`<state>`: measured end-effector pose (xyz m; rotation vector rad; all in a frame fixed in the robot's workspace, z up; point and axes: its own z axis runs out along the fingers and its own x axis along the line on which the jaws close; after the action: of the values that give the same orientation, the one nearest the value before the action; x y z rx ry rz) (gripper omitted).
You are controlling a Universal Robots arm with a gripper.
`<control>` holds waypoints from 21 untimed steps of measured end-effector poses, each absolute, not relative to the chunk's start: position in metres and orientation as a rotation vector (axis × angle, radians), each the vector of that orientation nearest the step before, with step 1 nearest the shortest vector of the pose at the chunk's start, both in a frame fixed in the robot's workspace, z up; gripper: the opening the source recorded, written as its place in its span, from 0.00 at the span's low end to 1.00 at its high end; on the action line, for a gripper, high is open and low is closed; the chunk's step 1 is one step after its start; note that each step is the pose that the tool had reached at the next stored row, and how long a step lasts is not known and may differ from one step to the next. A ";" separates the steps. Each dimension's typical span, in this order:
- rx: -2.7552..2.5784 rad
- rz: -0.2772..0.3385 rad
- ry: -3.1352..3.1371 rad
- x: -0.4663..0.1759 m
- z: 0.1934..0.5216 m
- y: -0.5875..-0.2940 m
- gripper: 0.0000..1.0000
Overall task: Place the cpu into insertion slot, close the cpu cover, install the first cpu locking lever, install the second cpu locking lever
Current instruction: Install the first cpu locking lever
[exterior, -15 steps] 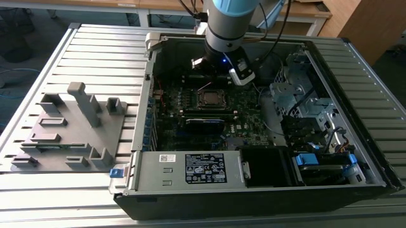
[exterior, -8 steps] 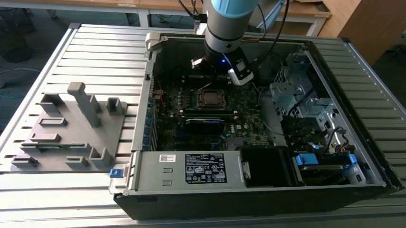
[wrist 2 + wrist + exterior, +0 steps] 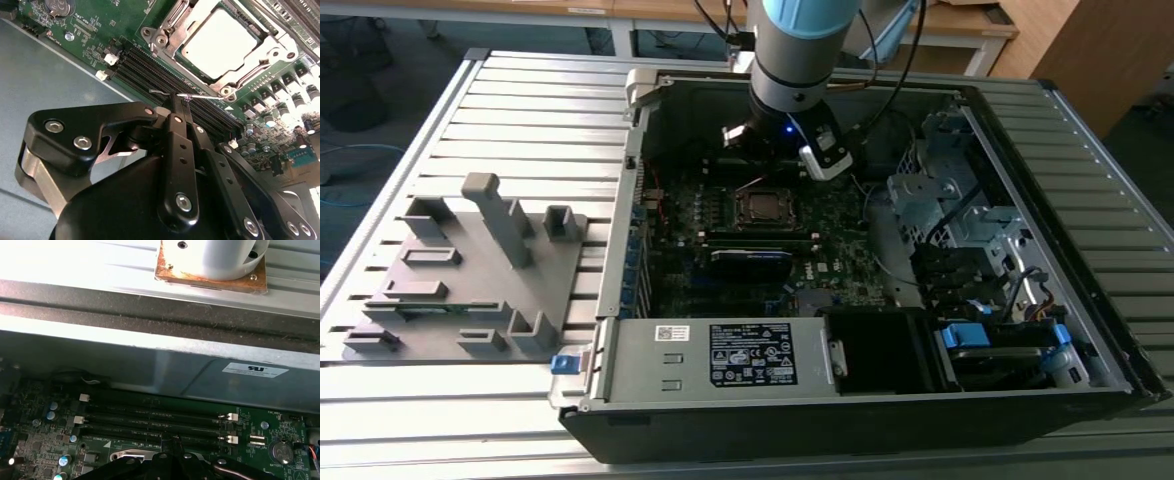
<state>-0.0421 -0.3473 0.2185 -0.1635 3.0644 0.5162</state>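
The cpu (image 3: 220,41) lies flat in the insertion slot (image 3: 761,206), its pale silver top showing through the window of the cpu cover (image 3: 262,56). The cover lies down over it. A thin wire locking lever (image 3: 161,92) runs out from the socket's corner over the memory slots. My gripper (image 3: 181,102) is shut, its black fingers pressed together, and their tips touch this lever. In the exterior view the gripper (image 3: 765,165) hangs inside the open computer case, just behind the socket. The first wrist view has the fingertips (image 3: 172,447) over the board.
Long black memory slots (image 3: 150,75) lie under my fingers, beside the socket. The case wall (image 3: 150,370) rises close behind. A drive cage (image 3: 961,220) and cables fill the exterior view's right, a power supply (image 3: 720,355) the front. A grey fixture plate (image 3: 467,270) sits outside, on the left.
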 end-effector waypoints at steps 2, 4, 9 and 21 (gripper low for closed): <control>-0.163 0.516 3.064 -0.042 0.218 -0.347 0.10; -0.163 0.516 3.064 -0.042 0.217 -0.347 0.10; -0.164 0.511 3.061 -0.041 0.213 -0.346 0.10; -0.164 0.511 3.061 -0.037 0.206 -0.344 0.10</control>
<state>-0.0370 -0.3443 0.2063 -0.1641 3.0612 0.5106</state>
